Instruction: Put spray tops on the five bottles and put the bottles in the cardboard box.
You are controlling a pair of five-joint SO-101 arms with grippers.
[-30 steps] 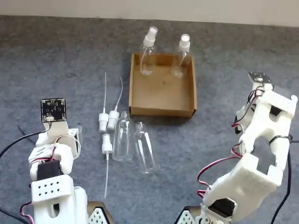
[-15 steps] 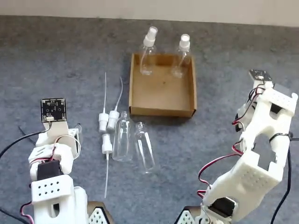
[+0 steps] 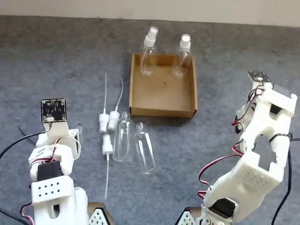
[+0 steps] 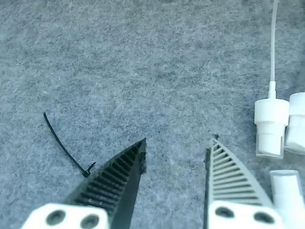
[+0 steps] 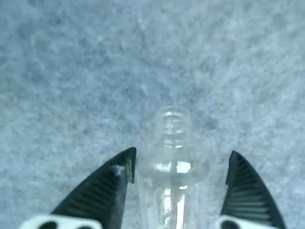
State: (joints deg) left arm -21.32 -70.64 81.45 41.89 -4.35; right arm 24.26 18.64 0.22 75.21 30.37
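While uncapped, bottle (image 5: 172,138) inside right claw (image 5: 182,154)

- The table cover (image 3: 56,56) is mottled grey.
- The cardboard box (image 3: 162,111) is plain brown.
- The bottles (image 3: 123,138) are clear, and the spray tops (image 3: 103,123) are white.
- The left gripper (image 4: 174,157) has one ribbed black finger and one ribbed pale grey finger.
- The right gripper (image 5: 180,164) has ribbed black fingers.
- The cable tie (image 4: 64,145) is black.
- The arms (image 3: 255,154) are white, with red and black wires.

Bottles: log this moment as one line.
cardboard box: 2 capped bottles | table: 2 uncapped bottles lying, 3 spray tops | left gripper: open, above table | right gripper: open around fifth bottle, uncapped
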